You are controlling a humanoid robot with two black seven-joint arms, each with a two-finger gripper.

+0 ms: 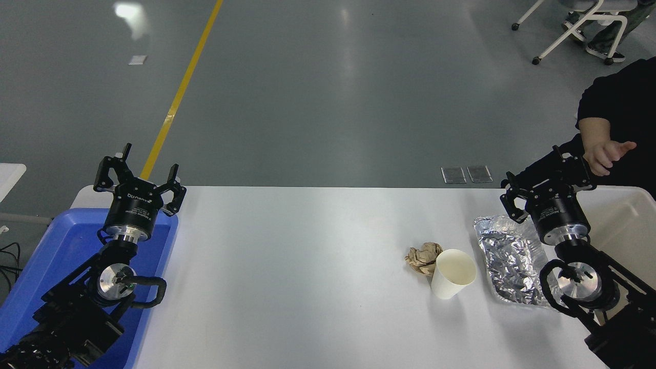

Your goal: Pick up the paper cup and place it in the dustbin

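The paper cup (452, 273), plain cream-white, stands upright on the white table right of centre. The dustbin (628, 225), an off-white tub with a thick rim, sits at the table's far right edge, partly hidden by my right arm. My right gripper (546, 177) hovers open and empty above the table's far right, between the foil tray and the dustbin, well up and to the right of the cup. My left gripper (137, 174) is parked open above the blue tray at the left.
A crumpled brown paper ball (423, 257) touches the cup's left side. A crinkled silver foil tray (510, 259) lies just right of the cup. A blue plastic tray (61, 241) is at the left edge. A person's hand (605, 154) reaches in at far right.
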